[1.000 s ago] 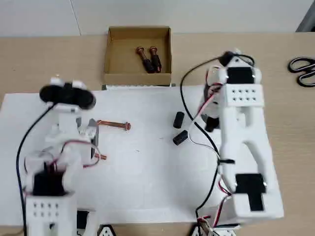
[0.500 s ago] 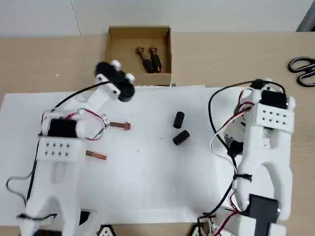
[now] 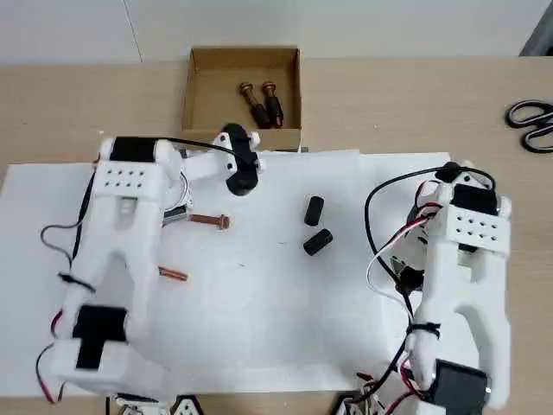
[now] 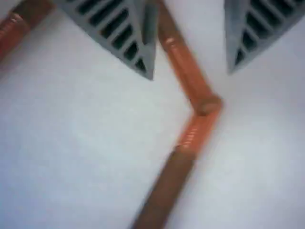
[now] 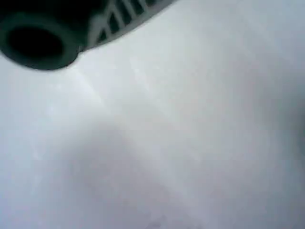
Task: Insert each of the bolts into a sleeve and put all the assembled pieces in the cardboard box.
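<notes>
My left gripper (image 4: pixel 190 69) is open, low over the white sheet. A copper bolt (image 4: pixel 183 62) lies between its two grey fingers (image 4: pixel 126 36); in the high view that bolt (image 3: pixel 207 220) pokes out from under the left arm. A second bolt (image 3: pixel 173 274) lies nearer the front. Two black sleeves (image 3: pixel 314 209) (image 3: pixel 318 241) rest mid-sheet. The cardboard box (image 3: pixel 200 91) at the back holds two assembled pieces (image 3: pixel 262 102). My right gripper (image 3: pixel 402 275) is at the sheet's right side. A black hollow cylinder (image 5: pixel 35 40) shows close beside it; whether it is held is unclear.
A white paper sheet (image 3: pixel 259 328) covers the wooden table. Scissors (image 3: pixel 531 114) lie at the far right edge. Loose cables (image 3: pixel 376 225) loop beside the right arm. The sheet's front middle is open room.
The left arm swung from the front left up and over the upper bolt. The right arm drew back from beside the sleeves to the sheet's right side.
</notes>
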{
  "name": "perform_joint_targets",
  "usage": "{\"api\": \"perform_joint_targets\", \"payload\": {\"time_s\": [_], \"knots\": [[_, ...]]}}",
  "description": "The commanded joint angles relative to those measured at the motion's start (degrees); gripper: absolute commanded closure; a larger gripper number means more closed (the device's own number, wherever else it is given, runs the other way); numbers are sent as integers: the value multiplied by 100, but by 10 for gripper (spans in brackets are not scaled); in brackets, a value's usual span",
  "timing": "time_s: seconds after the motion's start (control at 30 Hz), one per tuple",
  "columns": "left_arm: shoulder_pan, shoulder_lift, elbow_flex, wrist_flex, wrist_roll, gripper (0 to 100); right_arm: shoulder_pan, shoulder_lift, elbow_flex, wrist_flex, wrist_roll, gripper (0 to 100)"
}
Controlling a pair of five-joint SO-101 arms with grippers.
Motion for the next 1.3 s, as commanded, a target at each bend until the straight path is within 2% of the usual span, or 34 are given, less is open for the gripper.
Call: {"api": "perform_joint_targets", "payload": {"time_s": [0.0, 0.23, 0.47, 0.57, 0.7, 0.83, 1.27], "knots": [[44, 273, -497, 466, -422, 902, 13, -233, 70, -180, 35, 996], [396, 941, -549, 457, -703, 902, 22, -233, 316, -189, 26, 996], [571, 1327, -629, -211, -712, 889, 13, -233, 325, -145, 35, 996], [571, 1398, -910, -185, -712, 852, 13, -233, 325, -180, 35, 996], [563, 1451, -1323, 105, -712, 852, 13, -207, 325, -189, 35, 996], [607, 1547, -1332, 62, -738, 852, 13, -198, 325, -189, 18, 996], [677, 3086, -2316, 88, -791, 852, 13, -233, 325, -171, 18, 996]]}}
